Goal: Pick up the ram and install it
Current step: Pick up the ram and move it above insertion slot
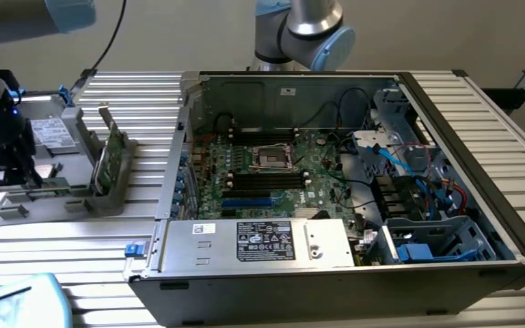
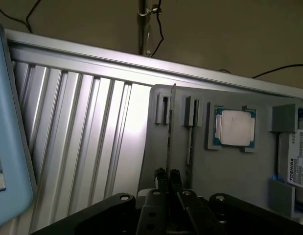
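My gripper [image 1: 11,178] hangs over the grey parts tray [image 1: 25,208] at the exterior view's left, well apart from the computer case. In the wrist view its dark fingers [image 2: 162,177] stand close together on the middle of the ram [image 2: 170,128]. The ram shows edge-on there as a thin straight strip running away from the fingers over the tray's slotted holder [image 2: 163,110]. Whether its lower edge still sits in a slot I cannot tell. Long black memory slots [image 1: 264,180] lie on the green motherboard [image 1: 313,174] inside the open case.
Another green stick [image 1: 107,160] stands upright in the tray's holder. A silver processor chip [image 2: 235,128] and a Toshiba drive [image 2: 298,164] rest on the tray. A second arm's base [image 1: 303,31] rises behind the case [image 1: 481,123]. A light blue object [image 1: 16,301] sits at the near left.
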Controlling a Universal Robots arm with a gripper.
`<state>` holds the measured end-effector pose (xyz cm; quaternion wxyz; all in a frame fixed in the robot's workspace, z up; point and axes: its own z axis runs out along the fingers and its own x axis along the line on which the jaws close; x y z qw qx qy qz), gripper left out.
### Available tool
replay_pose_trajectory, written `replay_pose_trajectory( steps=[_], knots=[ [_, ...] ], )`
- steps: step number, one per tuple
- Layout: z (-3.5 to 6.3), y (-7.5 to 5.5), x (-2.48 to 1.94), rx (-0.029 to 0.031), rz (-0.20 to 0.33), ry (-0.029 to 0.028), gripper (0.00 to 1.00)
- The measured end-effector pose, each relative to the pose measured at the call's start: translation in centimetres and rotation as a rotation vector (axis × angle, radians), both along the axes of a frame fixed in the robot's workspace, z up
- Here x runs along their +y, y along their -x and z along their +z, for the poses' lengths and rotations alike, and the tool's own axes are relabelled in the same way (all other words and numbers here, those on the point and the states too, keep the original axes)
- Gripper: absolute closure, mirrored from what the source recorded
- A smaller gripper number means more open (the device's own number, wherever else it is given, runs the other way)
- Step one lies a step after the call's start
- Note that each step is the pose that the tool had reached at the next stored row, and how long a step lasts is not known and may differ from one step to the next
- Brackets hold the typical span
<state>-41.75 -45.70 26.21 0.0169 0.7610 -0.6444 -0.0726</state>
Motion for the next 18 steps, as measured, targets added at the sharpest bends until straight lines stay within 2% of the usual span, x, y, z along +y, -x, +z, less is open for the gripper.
replay_pose_trajectory(
  steps=[4,12,18],
  knots=[
    [1.79,-0.6,-0.01,-0.0001,0.000,-0.0002,0.86],
    [5.43,-3.3,-0.27,0.0026,0.000,-0.0011,0.86],
    [7.97,-5.5,-0.41,0.0060,0.000,-0.0064,0.86]
  ],
)
